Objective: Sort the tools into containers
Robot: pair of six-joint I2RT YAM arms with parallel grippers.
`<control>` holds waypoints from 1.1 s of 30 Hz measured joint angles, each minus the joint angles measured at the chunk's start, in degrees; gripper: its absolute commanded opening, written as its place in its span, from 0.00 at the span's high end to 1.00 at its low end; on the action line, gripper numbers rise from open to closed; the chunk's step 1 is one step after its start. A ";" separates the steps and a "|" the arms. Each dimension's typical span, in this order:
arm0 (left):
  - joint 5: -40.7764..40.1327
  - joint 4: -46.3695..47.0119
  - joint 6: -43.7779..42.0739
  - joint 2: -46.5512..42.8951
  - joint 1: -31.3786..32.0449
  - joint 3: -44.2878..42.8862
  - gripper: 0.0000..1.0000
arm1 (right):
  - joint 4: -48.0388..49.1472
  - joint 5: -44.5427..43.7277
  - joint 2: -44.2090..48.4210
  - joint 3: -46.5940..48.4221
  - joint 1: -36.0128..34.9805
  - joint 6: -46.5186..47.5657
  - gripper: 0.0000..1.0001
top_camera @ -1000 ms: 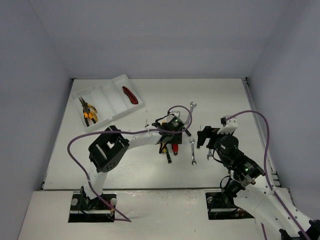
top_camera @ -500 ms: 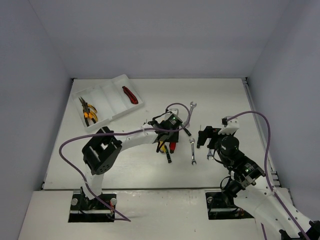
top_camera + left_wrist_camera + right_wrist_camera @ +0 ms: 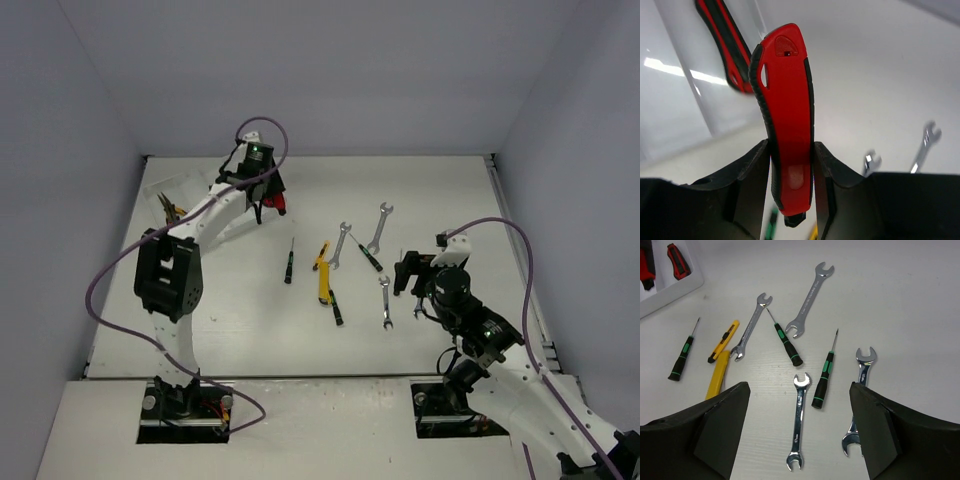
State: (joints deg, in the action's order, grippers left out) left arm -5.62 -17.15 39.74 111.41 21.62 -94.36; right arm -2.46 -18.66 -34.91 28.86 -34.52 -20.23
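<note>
- Right end effector (image 3: 408, 274): near right, fingers spread, holding nothing, above loose wrenches (image 3: 807, 297) and screwdrivers (image 3: 822, 375); open bench (image 3: 450, 190) beyond.
- Left end effector (image 3: 790, 170): far left, pinching red utility knife (image 3: 787, 100) above tray (image 3: 677, 290).
- Step: delivery. Next, likely: lower between dividers beside second red knife (image 3: 725, 45), release.

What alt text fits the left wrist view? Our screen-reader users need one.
A red-and-black utility knife is clamped between the left gripper's black fingers, near a white tray holding a second red knife. Blurred silver wrenches lie on the table beyond.
</note>
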 measured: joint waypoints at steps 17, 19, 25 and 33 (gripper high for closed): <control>2.16 0.68 -1.12 22.69 -11.38 -18.50 0.45 | 0.02 0.66 -3.33 0.00 0.00 1.35 0.21; 2.13 0.64 -1.93 22.39 -11.58 -18.61 0.42 | 0.02 0.71 -3.57 0.00 0.00 1.47 0.21; 1.04 0.37 -4.96 15.46 -11.15 -13.41 0.34 | 0.03 0.73 -4.09 0.04 0.00 2.17 0.21; 0.22 -1.37 -8.38 -1.23 -4.76 -2.48 0.34 | 0.02 0.73 -3.27 0.07 0.00 2.28 0.21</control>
State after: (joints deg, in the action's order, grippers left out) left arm -5.40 -18.52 31.36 110.18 16.86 -96.84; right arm -2.44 -17.93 -38.18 28.93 -34.52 -17.96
